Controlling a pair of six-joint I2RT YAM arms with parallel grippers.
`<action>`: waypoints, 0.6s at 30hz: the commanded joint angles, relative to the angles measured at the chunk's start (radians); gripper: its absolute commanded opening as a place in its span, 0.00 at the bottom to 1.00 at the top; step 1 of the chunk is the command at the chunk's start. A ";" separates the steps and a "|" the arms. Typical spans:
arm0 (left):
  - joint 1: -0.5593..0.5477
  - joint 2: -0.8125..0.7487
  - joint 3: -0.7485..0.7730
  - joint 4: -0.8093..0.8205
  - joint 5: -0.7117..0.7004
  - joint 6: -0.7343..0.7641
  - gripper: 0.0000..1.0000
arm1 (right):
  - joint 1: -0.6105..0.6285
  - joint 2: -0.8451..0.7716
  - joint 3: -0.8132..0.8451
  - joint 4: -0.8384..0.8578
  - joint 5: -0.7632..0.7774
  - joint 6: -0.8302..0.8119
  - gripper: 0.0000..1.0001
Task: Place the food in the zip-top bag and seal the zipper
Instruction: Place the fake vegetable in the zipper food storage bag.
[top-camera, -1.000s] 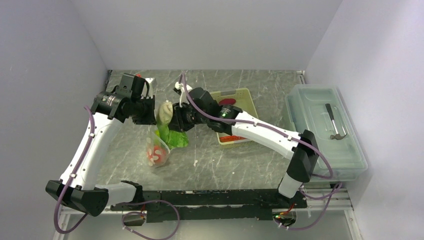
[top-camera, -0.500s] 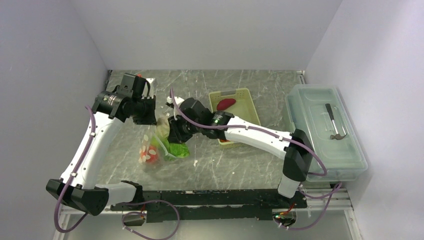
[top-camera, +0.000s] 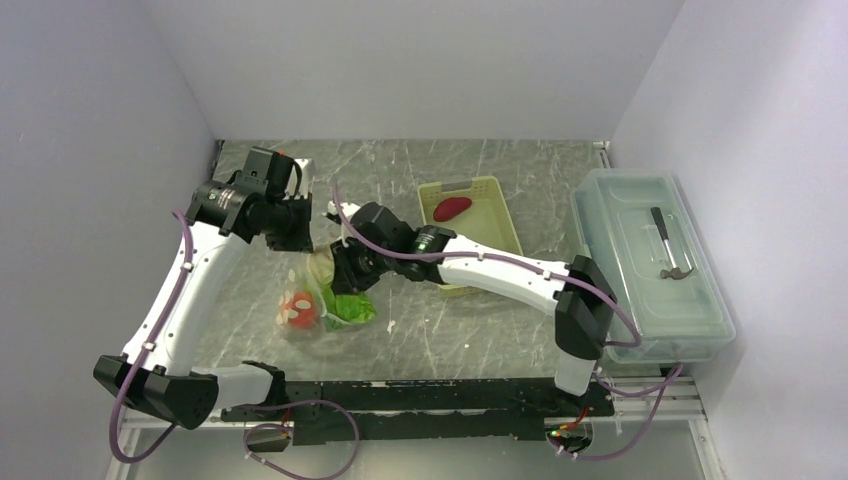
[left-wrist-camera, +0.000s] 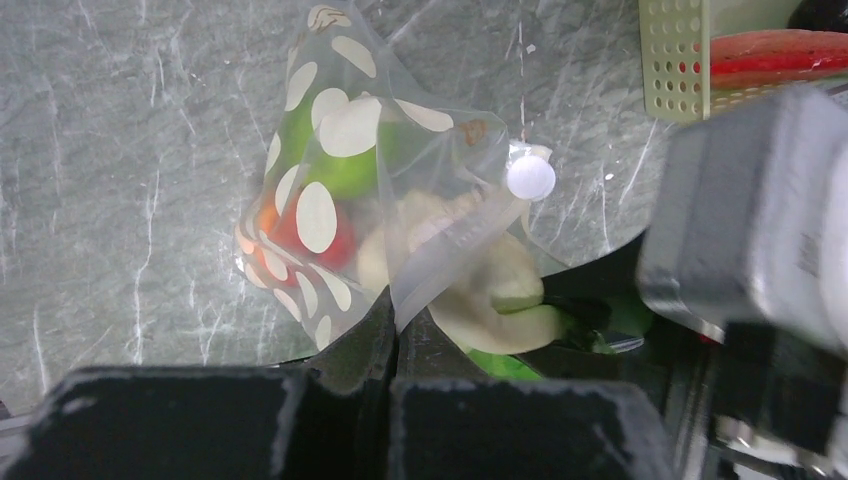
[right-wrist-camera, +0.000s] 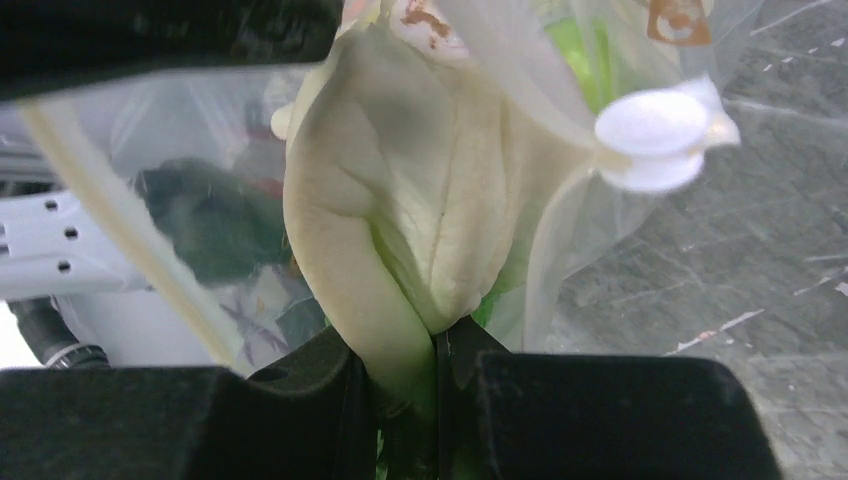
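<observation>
The job looks roughly half done. The left tool (left-wrist-camera: 395, 330) is clenched on the mouth edge of the zip-top bag (left-wrist-camera: 300, 120), which hangs from its tips down to the surface (left-wrist-camera: 120, 150). Inside the bag, beyond those tips, sit the orange-red ball (left-wrist-camera: 335, 240) and the green round fruit (left-wrist-camera: 350, 175).

The right tool (right-wrist-camera: 437, 355) is grasping the lettuce (right-wrist-camera: 400, 200) by its green part, just past the pale base. The pale base stands straight ahead of its tips and pushes into the bag's mouth, seemingly only partly in.

The red strip (top-camera: 452, 208) is not yet bagged. It lies in the basket (top-camera: 490, 228), behind the right tool and well apart from it. The grapes cannot be made out.

The zipper (left-wrist-camera: 450, 245) gapes open, with its white slider (left-wrist-camera: 530, 178) at the far end from the left tool. What is left appears to be seating the lettuce, bagging the strip and any grapes, then sealing.
</observation>
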 joint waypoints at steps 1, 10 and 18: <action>0.004 -0.024 0.035 0.028 0.013 -0.013 0.00 | -0.005 0.063 0.117 -0.038 0.026 0.096 0.00; 0.004 -0.098 -0.032 0.048 0.072 -0.002 0.00 | -0.085 0.110 0.212 -0.076 0.013 0.227 0.00; 0.004 -0.123 -0.052 0.040 0.109 -0.030 0.00 | -0.099 0.126 0.222 -0.043 0.081 0.381 0.00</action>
